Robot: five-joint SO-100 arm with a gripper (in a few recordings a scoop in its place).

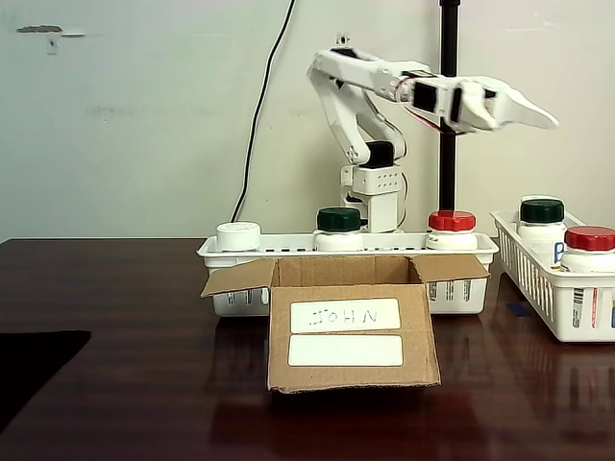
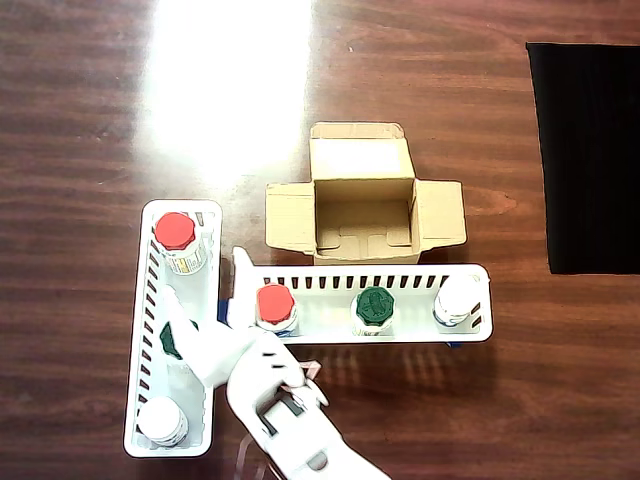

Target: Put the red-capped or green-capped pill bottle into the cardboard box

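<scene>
The pill bottle (image 1: 452, 230) is a little white one with a chunky ribbed red cap, sitting upright in the white slotted basket (image 1: 461, 293) right behind the cardboard box (image 1: 350, 331). That box is plain brown corrugated, flaps splayed open, with two white labels on the front, the top one handwritten. The white arm's fingers (image 1: 540, 115) hang high to the right of the box, spread wide open with nothing in them.

Dark glossy wooden table (image 1: 115, 317) before a pale wall (image 1: 144, 115), with overhead glare

White plastic arm (image 1: 384, 91) with black servos and red wiring.
</scene>
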